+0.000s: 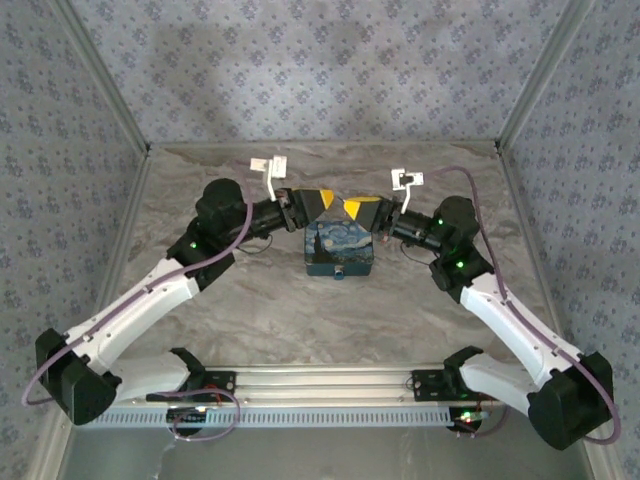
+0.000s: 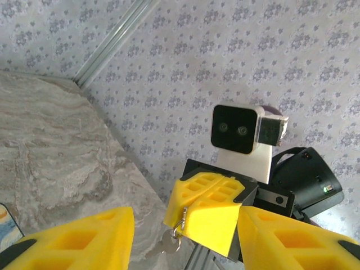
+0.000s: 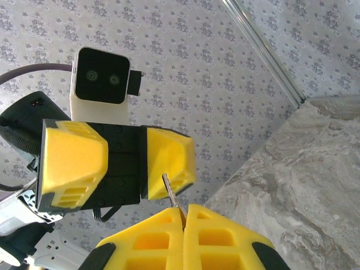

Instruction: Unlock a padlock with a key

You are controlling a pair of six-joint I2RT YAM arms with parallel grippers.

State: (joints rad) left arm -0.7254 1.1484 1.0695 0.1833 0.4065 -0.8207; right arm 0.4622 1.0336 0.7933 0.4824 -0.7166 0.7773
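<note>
My right gripper (image 3: 184,209) is shut on the key (image 3: 171,191), whose thin silvery blade sticks out past its fingertips. In the left wrist view a small ring with a second silvery key (image 2: 169,243) hangs from the shut right gripper (image 2: 208,214). My left gripper (image 2: 187,232) is open, one yellow finger on each side of the right gripper's tips without touching them. Both grippers, left (image 1: 318,200) and right (image 1: 360,210), meet tip to tip above the blue painted box (image 1: 340,248). The padlock (image 1: 341,272) is a tiny dark spot on the box's near face.
The marbled table (image 1: 250,300) is walled by patterned panels at the back and sides. A metal rail (image 1: 320,385) with both arm bases runs along the near edge. White tabs (image 1: 268,165) stick up from the wrists.
</note>
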